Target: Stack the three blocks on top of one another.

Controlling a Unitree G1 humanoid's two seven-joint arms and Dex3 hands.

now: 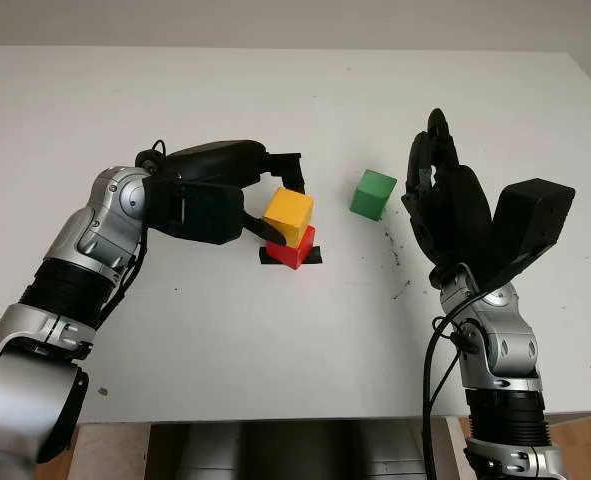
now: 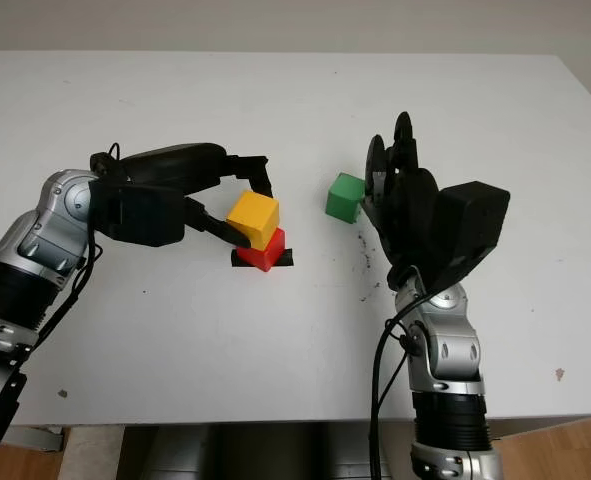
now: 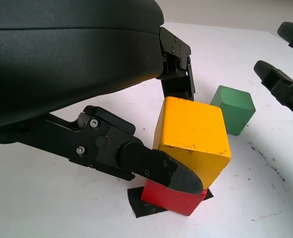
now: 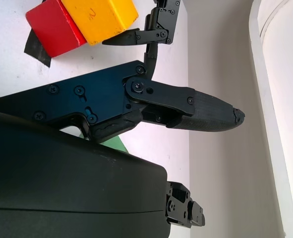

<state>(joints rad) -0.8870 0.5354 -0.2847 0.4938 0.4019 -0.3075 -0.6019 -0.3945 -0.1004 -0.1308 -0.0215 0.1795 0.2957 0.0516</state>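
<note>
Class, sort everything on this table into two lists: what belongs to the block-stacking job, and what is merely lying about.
Belongs to the job:
yellow block, held by the left hand on top of the red one
red block
green block, standing alone
right hand, open, beside the green block

Just there:
black tape patch under the red block
white table

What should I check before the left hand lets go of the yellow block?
1. Yellow block sits on red block: ok, though turned and overhanging.
2. Left hand fingers on both sides of the yellow block: ok, gripping it.
3. Red block on the black mark: ok.
4. Green block apart from the stack on the table: ok.
5. Right hand open, raised beside the green block, away from the stack: ok.
6. Yellow block stays put once released: cannot tell.
</note>
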